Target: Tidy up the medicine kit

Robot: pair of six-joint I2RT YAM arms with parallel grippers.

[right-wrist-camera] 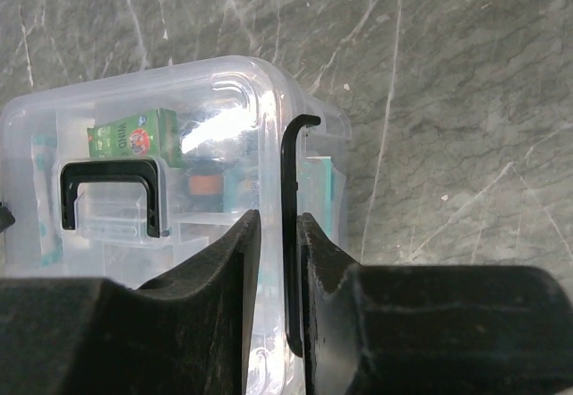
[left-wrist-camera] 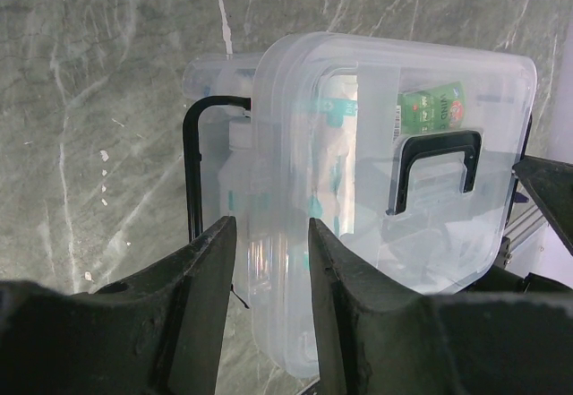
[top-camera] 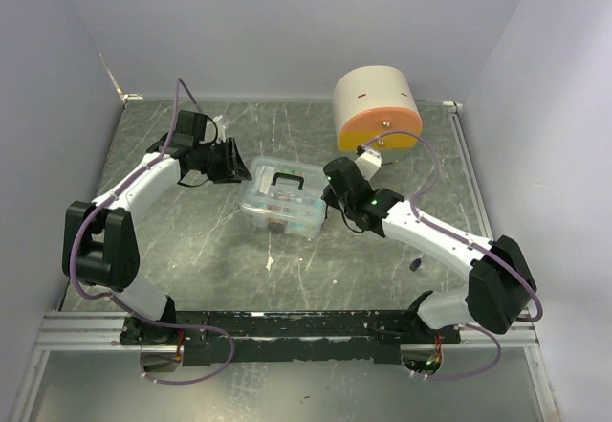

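The medicine kit point(top-camera: 280, 197) is a clear plastic box with a black handle point(top-camera: 287, 181) on its lid, lying mid-table. A green packet point(right-wrist-camera: 134, 135) and teal-printed packs show through the lid. My left gripper point(top-camera: 234, 162) is at the box's left end. In the left wrist view its jaws point(left-wrist-camera: 271, 261) are closed narrow around the lid's rim point(left-wrist-camera: 286, 189), with the left black latch point(left-wrist-camera: 192, 171) swung out beside them. My right gripper point(top-camera: 335, 181) is at the right end, shut point(right-wrist-camera: 279, 261) on the right black latch point(right-wrist-camera: 291, 171) and the lid edge.
A cream cylinder with an orange face point(top-camera: 376, 108) lies at the back right, close behind the right arm. A small dark item point(top-camera: 414, 264) and a white scrap point(top-camera: 270, 262) lie on the marble table. White walls close in the left, back and right.
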